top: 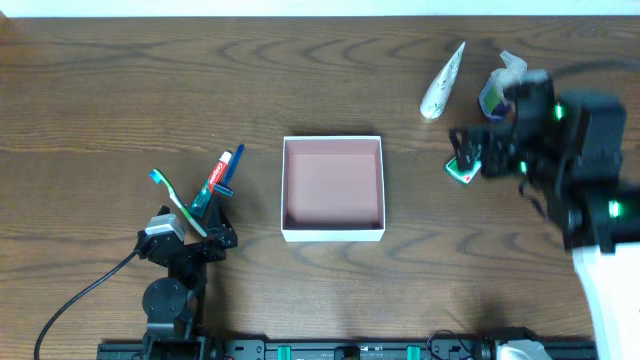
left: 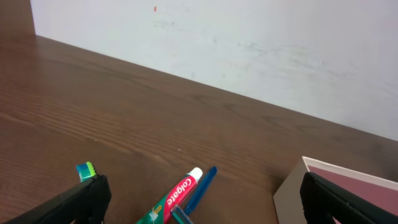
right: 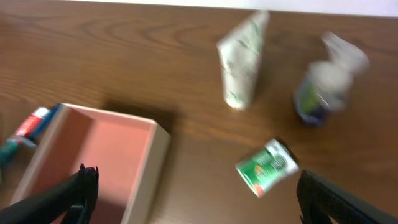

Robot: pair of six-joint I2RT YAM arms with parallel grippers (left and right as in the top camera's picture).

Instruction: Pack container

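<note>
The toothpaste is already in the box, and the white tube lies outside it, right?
No: the overhead view shows the toothpaste on the table left of the empty box. The white tube does lie outside it.

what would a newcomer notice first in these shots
The empty white container with its pinkish inside sits mid-table and draws the eye first. Left of it lie a red Colgate toothpaste tube and a toothbrush. To its right are a white tube, a spray bottle and a small green item.
</note>
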